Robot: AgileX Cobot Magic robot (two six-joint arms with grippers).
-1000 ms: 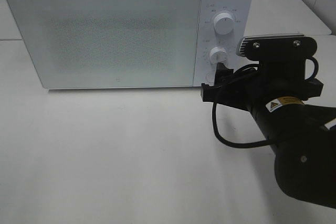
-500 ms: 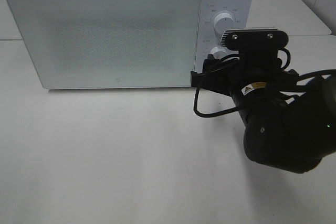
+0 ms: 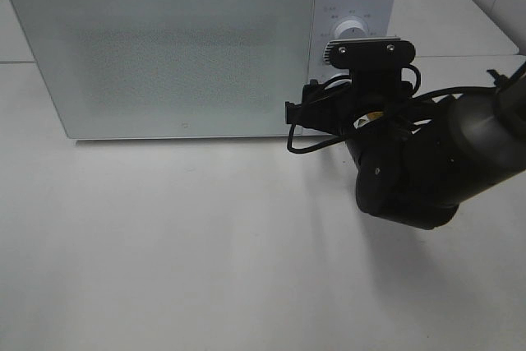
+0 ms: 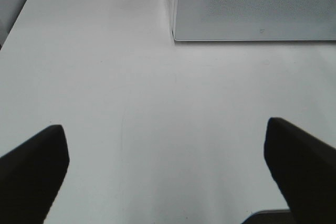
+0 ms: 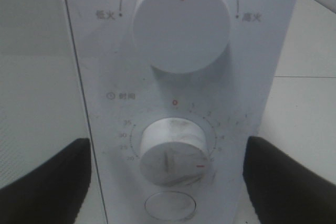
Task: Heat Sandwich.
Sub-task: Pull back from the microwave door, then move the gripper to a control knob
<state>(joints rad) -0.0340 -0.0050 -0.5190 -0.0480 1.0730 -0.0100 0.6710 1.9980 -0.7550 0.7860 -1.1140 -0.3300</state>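
Note:
The sandwich is out of view. A white microwave (image 3: 164, 47) stands at the back of the table with its door shut. My right arm (image 3: 403, 162) reaches up to the microwave's control panel and hides the lower dial in the high view. In the right wrist view my right gripper (image 5: 168, 182) is open, its dark fingers (image 5: 44, 179) flanking the timer knob (image 5: 173, 150) without touching it. The power knob (image 5: 181, 27) sits above, and an oval button (image 5: 169, 205) below. My left gripper (image 4: 168, 171) is open over bare table, with nothing between its fingers.
The white table (image 3: 164, 244) spreads in front of the microwave. A lower corner of the microwave (image 4: 252, 9) shows ahead of my left gripper. A black cable (image 3: 308, 141) loops off the right wrist. A seam between table tops runs behind the microwave.
My right arm has swung left and in toward the control panel, now covering the lower dial in the high view. The microwave door stays shut.

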